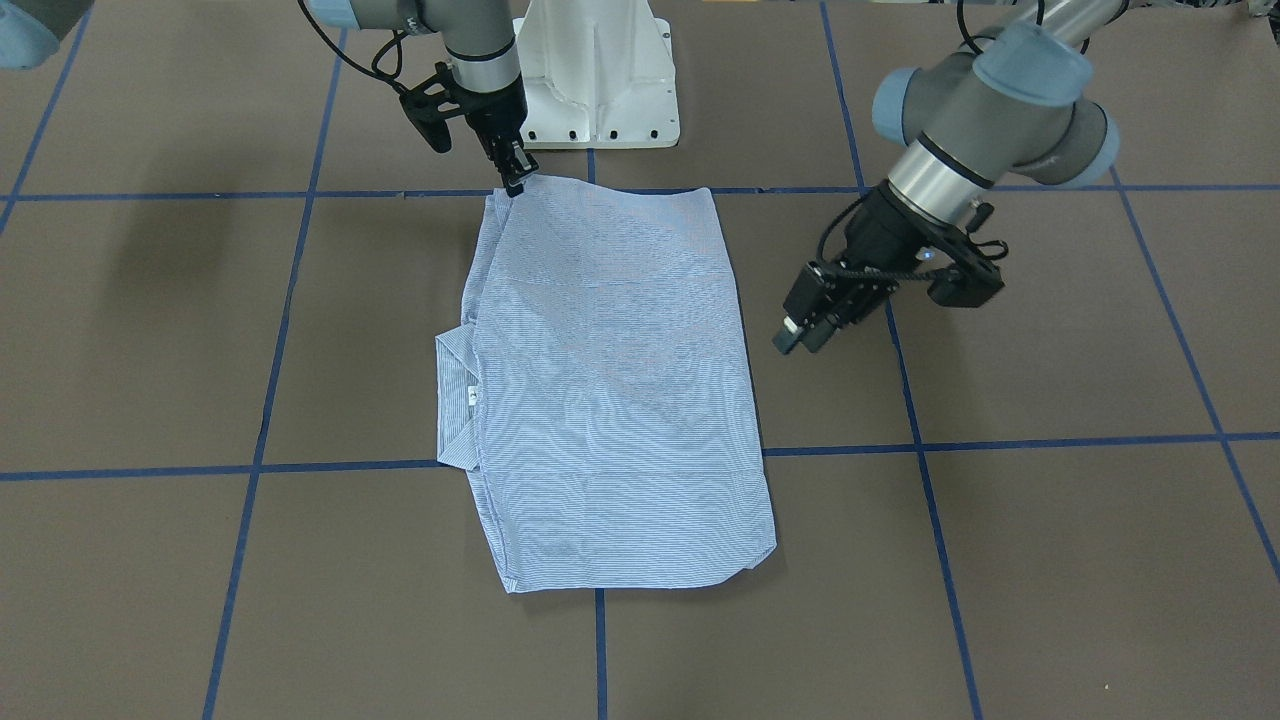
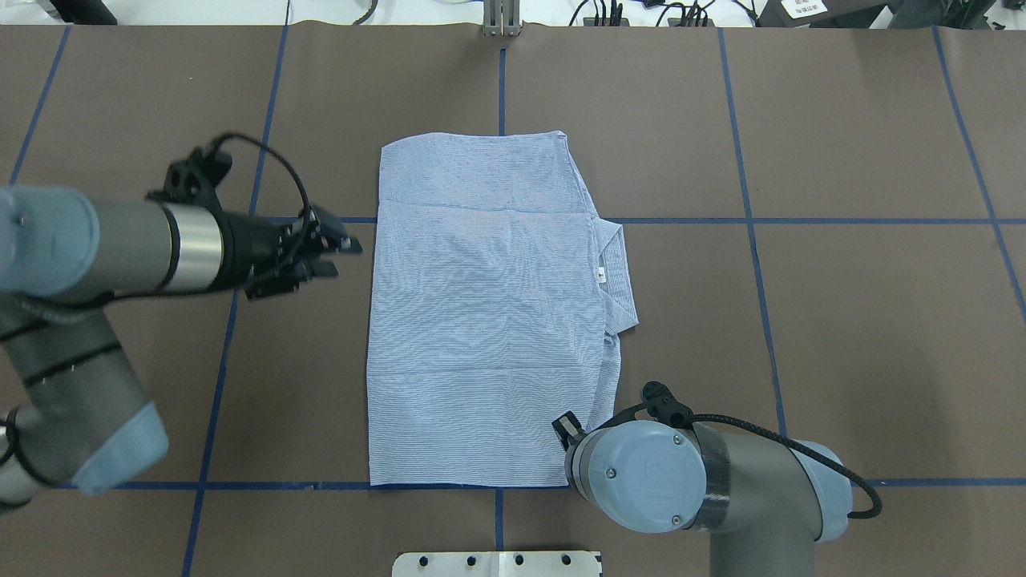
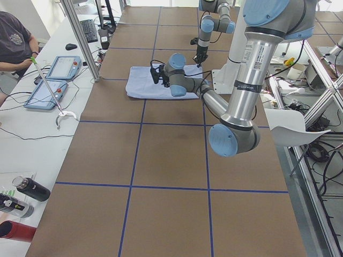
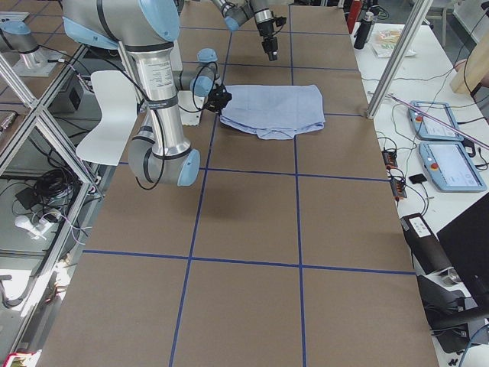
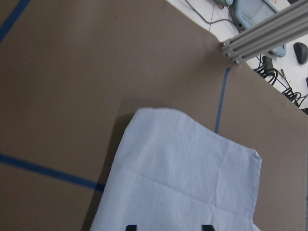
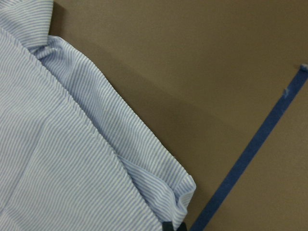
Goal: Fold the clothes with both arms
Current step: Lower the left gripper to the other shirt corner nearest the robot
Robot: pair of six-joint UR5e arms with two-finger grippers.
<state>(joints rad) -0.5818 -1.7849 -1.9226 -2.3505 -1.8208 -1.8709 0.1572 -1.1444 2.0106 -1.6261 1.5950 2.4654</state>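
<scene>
shirt (image 1: 610, 380) light blue, fine white stripes, white label (image 1: 472, 393); table (image 1: 1080, 580) brown, blue tape lines (image 1: 1000, 444) in grid; left arm (image 1: 950, 120), right arm (image 1: 480, 30) silver-grey, light blue caps; base (image 1: 600, 80) white

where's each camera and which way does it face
Front-facing: across the table, facing the robot, steeply down at shirt; left tool, right tool, white base.
Overhead: behind the robot, forward and down; left tool, right arm.
Exterior left: table's end, along it; left arm near.
Exterior right: opposite end; right arm near.
Left wrist: down on shirt edge; its fingertips.
Right wrist: close on shirt corner; tool barely shows.
Front-facing and overhead share the collar label, from opposite sides.
</scene>
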